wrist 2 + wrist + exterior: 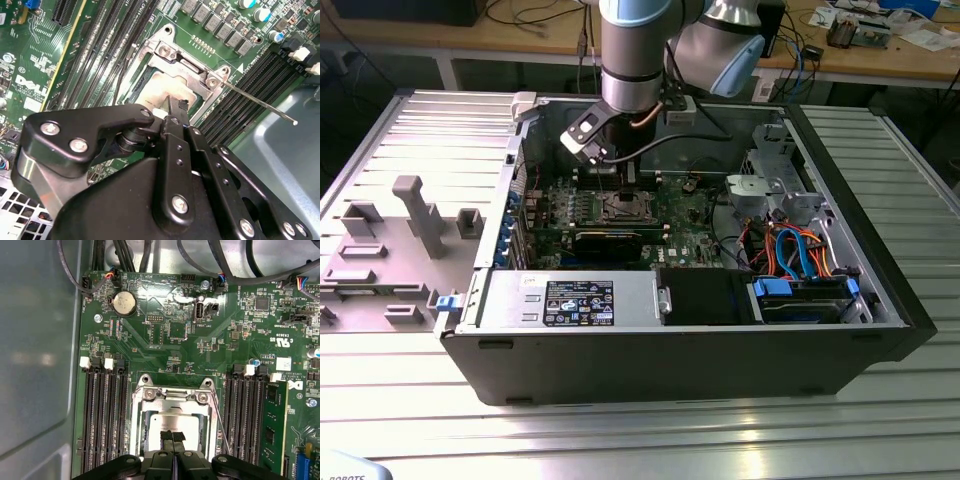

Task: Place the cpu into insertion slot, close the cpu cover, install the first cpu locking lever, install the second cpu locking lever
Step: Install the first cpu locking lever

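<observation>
Dull silvery metal cpu (164, 423), glossy metal cpu cover (175, 396)

The arm (635, 60) points straight down, its claw (172, 435) pinched together.

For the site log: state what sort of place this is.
Probably a robotics or electronics lab: an opened computer case sits on a ribbed metal table, a robot arm reaches into it, and cluttered wooden benches stand behind.
</observation>
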